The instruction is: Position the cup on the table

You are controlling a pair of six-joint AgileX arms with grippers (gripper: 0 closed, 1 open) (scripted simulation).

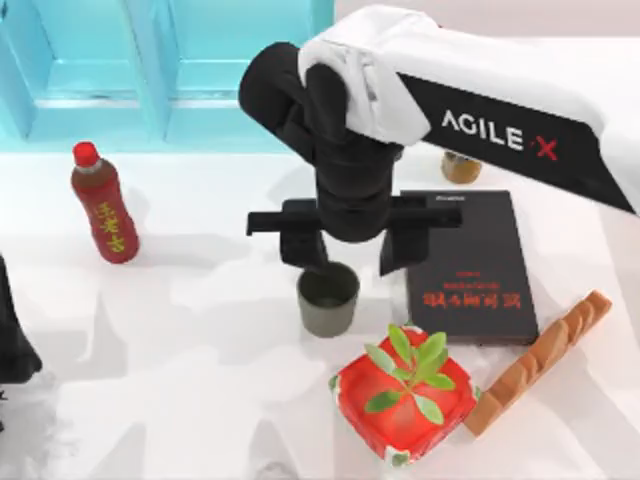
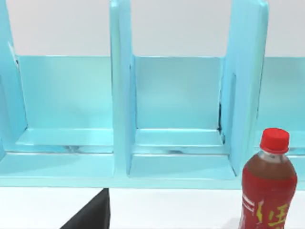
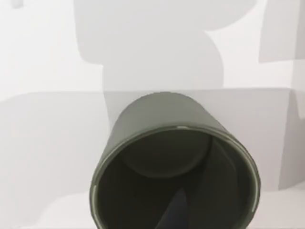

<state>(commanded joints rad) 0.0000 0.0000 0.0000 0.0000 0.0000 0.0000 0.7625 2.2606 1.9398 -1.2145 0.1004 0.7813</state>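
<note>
The dark olive-grey cup (image 1: 328, 298) stands upright on the white table (image 1: 200, 340), near the middle and just left of a black book. My right gripper (image 1: 350, 262) hangs directly over it, open, with its two black fingers spread wide. One finger is above the cup's left rim and the other is out past its right side, over the book's edge. In the right wrist view the cup (image 3: 174, 167) is close below, its hollow inside showing, on the table (image 3: 47, 71). My left arm (image 1: 15, 330) is parked at the table's left edge.
A black book with red lettering (image 1: 468, 268) lies right of the cup. A red plant pot (image 1: 403, 395) stands just in front. A brown ridged bar (image 1: 540, 360) lies at the right. A red-capped bottle (image 1: 104, 205) (image 2: 269, 191) stands at the left, before the blue shelf (image 1: 150, 70).
</note>
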